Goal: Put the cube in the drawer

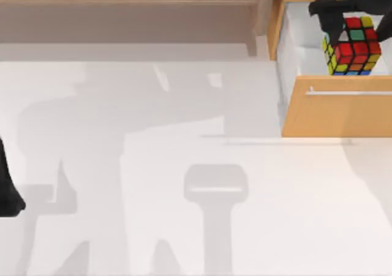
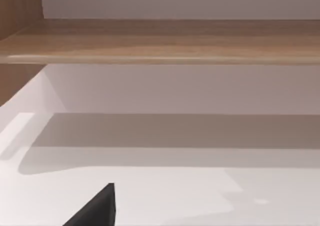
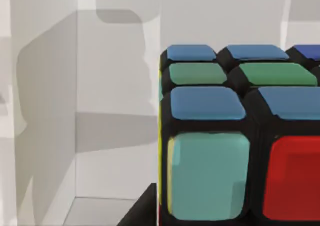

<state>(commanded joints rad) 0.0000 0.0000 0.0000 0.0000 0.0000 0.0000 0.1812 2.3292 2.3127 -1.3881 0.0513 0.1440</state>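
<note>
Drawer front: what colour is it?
Light orange-tan wood on the drawer, with a thin silver handle; top view.

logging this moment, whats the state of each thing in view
drawer: pulled open, white inside showing
cube: over the open drawer, at the right end effector; cannot tell if held or resting
left arm: parked at the table's left edge
shelf: along the back, nothing on it

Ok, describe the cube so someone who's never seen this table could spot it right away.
Find the tan drawer with the silver handle at the table's right; it stands open. Over its white inside, the right gripper holds the cube. It is the only many-coloured thing here: a black frame with red, yellow, green and blue stickers.
</note>
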